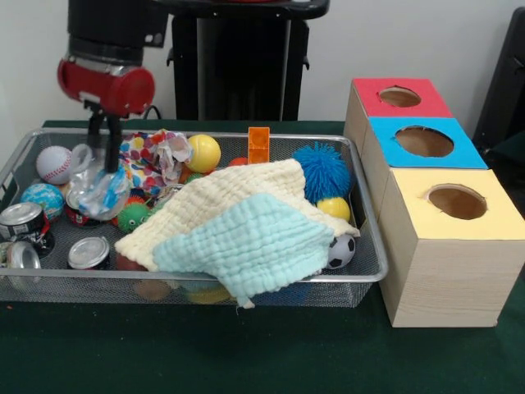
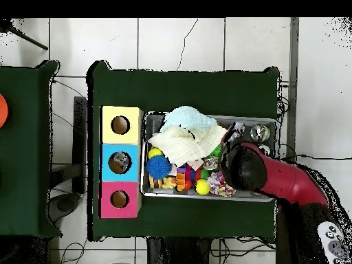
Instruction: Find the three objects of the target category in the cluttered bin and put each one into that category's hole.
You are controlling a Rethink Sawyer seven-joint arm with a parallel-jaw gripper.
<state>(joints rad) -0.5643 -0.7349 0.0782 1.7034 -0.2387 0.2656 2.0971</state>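
The bin [image 1: 361, 275] of silver wire mesh is full of clutter; it also shows in the overhead view [image 2: 269, 199]. My gripper [image 1: 107, 167] hangs over the bin's left end, shut on a crumpled clear plastic bottle [image 1: 98, 195] just above the pile. In the overhead view the arm's red and black head [image 2: 242, 166] hides the gripper. Three boxes stand right of the bin, each with a round hole: red [image 1: 399, 97], blue [image 1: 424, 141], yellow [image 1: 457, 201]. A cream cloth [image 1: 217, 197] and a light blue cloth [image 1: 246, 242] cover the middle of the pile.
In the bin lie a baseball [image 1: 54, 163], a globe ball [image 1: 43, 199], cans [image 1: 89, 252], a yellow ball [image 1: 203, 153], an orange block [image 1: 258, 144], a blue spiky ball [image 1: 322, 171] and a soccer ball [image 1: 340, 252]. Something grey lies in the blue box's hole [image 2: 121, 162].
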